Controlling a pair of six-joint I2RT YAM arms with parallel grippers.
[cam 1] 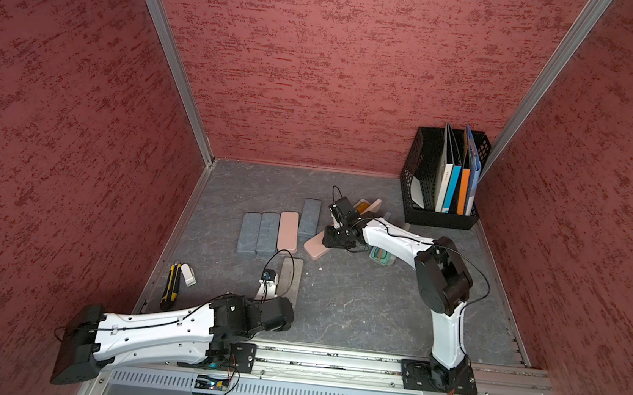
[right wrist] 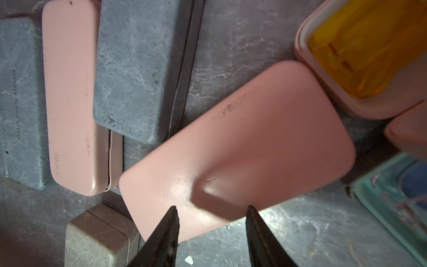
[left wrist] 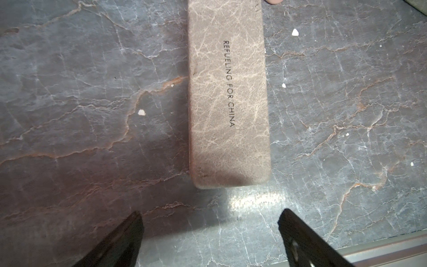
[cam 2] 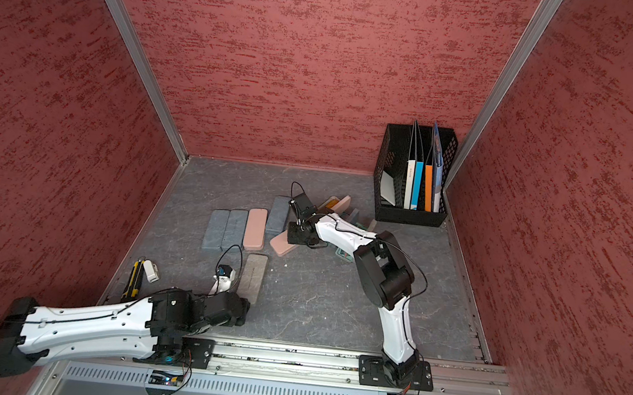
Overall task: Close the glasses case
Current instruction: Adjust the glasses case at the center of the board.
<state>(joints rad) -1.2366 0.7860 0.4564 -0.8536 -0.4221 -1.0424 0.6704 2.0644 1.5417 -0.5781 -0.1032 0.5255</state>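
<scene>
In a top view I see the right gripper (cam 1: 327,243) low over the tilted pink case (cam 1: 314,249), which lies closed and askew on the dark stone floor (cam 1: 355,313), just right of a row of closed cases: two grey-blue cases (cam 1: 258,233), a straight pink case (cam 1: 288,231) and a further grey-blue one set farther back. Beyond the right wrist sits an open pink case (cam 1: 363,206) with its lid raised, and a teal case (cam 1: 380,257) shows under the forearm. A black file holder (cam 1: 421,200) stands in the far right corner, and a utility knife (cam 1: 170,285) lies by the left wall. The left gripper (cam 1: 266,286) hangs at the near end of a taupe case (cam 1: 292,279). From the left wrist, my left jaws stand wide apart over bare floor with nothing between them. The taupe case lies closed just ahead, apart from both tips and lettered REFUELING FOR CHINA. From the right wrist, the jaws are partly apart and clamp nothing. Their tips sit over the near edge of the tilted pink case, whose lid is flat and shut; I cannot tell whether they touch it. The open pink case shows a yellow lining, and the teal case is open too.
</scene>
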